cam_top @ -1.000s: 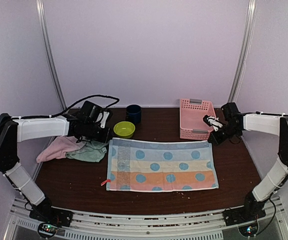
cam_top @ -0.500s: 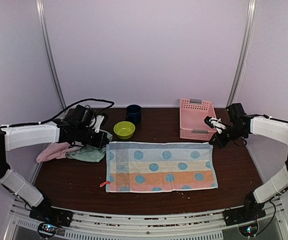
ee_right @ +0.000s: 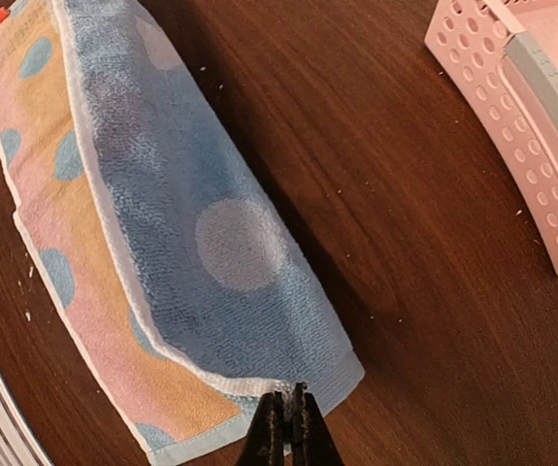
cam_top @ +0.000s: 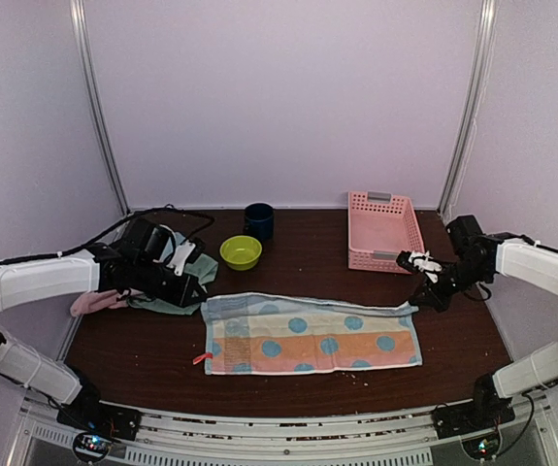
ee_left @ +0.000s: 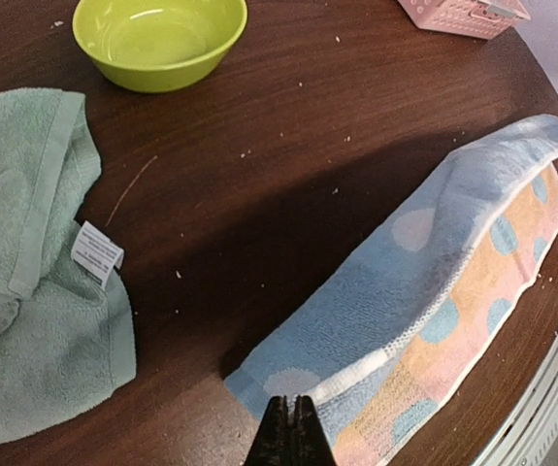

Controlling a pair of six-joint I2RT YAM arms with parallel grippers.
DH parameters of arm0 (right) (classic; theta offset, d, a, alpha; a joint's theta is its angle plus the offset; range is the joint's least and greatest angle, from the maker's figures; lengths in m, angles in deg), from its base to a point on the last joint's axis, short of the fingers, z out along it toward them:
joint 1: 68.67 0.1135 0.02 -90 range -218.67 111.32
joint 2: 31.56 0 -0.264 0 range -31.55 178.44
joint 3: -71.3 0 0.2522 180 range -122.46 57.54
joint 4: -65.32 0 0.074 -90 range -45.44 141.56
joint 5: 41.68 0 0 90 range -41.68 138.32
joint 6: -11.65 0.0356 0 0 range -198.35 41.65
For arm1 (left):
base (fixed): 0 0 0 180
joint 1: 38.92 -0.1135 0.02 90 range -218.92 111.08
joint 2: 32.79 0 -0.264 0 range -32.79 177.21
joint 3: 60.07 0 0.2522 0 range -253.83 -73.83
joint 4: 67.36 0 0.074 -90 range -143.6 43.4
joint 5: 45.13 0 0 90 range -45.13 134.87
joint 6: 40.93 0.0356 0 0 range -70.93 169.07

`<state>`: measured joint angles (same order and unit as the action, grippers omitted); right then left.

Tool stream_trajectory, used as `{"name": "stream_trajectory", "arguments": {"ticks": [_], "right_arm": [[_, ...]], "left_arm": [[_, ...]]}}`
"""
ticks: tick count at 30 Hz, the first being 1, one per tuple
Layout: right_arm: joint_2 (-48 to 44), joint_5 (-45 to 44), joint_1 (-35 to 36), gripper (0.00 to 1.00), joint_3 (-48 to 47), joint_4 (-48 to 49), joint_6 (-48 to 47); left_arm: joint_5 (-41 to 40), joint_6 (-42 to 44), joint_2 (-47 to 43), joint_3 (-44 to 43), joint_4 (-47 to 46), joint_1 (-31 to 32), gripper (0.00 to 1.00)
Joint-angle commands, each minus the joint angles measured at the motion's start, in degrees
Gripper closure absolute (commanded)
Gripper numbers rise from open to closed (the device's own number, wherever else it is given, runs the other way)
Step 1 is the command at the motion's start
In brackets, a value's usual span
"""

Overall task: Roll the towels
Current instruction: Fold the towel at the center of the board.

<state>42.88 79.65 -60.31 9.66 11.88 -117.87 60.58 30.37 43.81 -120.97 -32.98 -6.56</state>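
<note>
The dotted towel (cam_top: 308, 335) lies across the middle of the table (cam_top: 463, 340), its far edge lifted and doubling toward 6 o'clock. Your left gripper (ee_left: 291, 427) is pinched tight on its 10 o'clock corner, your right gripper (ee_right: 286, 422) on the 2 o'clock one. It's light, limp terry, so it sags between grips and will likely skew if one side leads. Hold it at the hemmed corners, where it is firmest. The mint towel (ee_left: 36, 272) and pink towel (cam_top: 89, 303) sit at 9 o'clock.
</note>
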Motion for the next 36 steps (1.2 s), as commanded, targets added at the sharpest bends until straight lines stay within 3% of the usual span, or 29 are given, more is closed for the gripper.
{"name": "stream_trajectory", "arguments": {"ticks": [1, 9, 17, 36], "right_arm": [[-1.8, 1.7, 0.0, 1.0, 1.1, -6.3, -7.7], [-3.0, 0.8, 0.0, 1.0, 2.7, -11.7, -14.5], [-3.7, 0.8, 0.0, 1.0, 4.6, -11.7, -15.9], [-0.8, -0.4, 0.1, 0.98, 8.4, -9.7, -19.0]], "left_arm": [[1.1, 1.0, -1.4, 1.6, 3.6, 0.1, 1.0], [10.1, 1.8, 0.3, 3.3, 5.8, 0.1, 1.0], [6.5, 1.3, 3.1, 1.5, 9.7, 0.1, 1.0], [8.9, 1.7, 8.0, 2.0, 10.5, 0.2, 1.0]]}}
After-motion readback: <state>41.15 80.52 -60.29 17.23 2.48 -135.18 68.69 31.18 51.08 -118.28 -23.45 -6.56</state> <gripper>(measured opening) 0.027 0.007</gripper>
